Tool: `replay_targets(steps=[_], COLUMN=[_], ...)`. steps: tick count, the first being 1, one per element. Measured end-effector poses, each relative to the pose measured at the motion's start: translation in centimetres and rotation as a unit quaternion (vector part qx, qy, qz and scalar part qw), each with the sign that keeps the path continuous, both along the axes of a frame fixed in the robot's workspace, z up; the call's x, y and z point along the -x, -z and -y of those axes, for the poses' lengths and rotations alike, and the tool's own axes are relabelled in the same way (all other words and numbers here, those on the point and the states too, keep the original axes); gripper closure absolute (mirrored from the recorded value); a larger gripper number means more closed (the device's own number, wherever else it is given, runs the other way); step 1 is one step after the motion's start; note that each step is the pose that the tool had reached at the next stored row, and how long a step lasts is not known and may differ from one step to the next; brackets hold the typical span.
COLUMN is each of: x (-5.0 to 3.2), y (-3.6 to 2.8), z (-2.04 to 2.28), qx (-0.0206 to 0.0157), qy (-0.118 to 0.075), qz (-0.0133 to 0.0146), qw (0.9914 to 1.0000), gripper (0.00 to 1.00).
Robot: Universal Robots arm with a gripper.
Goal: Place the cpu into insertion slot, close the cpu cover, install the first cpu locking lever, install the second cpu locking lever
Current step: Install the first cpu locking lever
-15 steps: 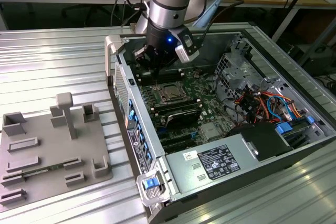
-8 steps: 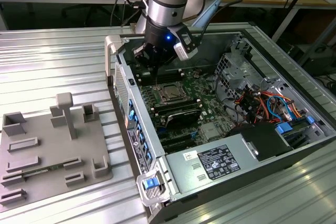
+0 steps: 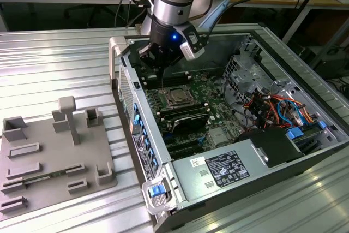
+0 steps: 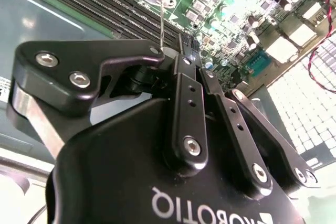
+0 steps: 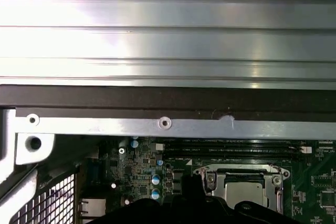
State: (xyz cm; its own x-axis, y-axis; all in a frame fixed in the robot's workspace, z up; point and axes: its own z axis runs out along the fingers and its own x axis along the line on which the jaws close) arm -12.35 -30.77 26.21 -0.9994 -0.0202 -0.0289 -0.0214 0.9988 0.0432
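Note:
In the exterior view my gripper hangs inside the open computer case, just behind the insertion slot. The cpu lies in the slot with its silver-grey face up. The cpu cover lies flat around it as a metal frame. In the second wrist view the black fingers meet at the tips, and my gripper is shut on nothing, next to a thin wire cpu locking lever. The lever runs from beside the fingertips down to the socket corner. I cannot tell which of the two levers it is.
Long black memory slots run beside the socket. Orange and blue cables fill the case at the exterior view's right, with the power supply in front. A grey fixture plate lies on the ribbed metal table.

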Motion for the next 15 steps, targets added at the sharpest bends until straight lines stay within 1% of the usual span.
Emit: replay_targets(steps=[2,4,5,8,15], x=[-0.34,-0.86,-1.26,-2.01,-3.44], y=[0.00,0.00,0.00,0.02,0.22], z=[0.00,0.00,0.00,-0.01,-0.02], qx=[0.0000,0.0000,0.0000,0.0001,0.0000], qy=[-0.001,-0.002,-0.003,-0.004,-0.007], qz=[0.0000,-0.0001,-0.0002,-0.0003,-0.0002], qw=[1.00000,1.00000,1.00000,0.99999,0.99998], gripper=[0.89,0.89,0.89,0.89,0.89])
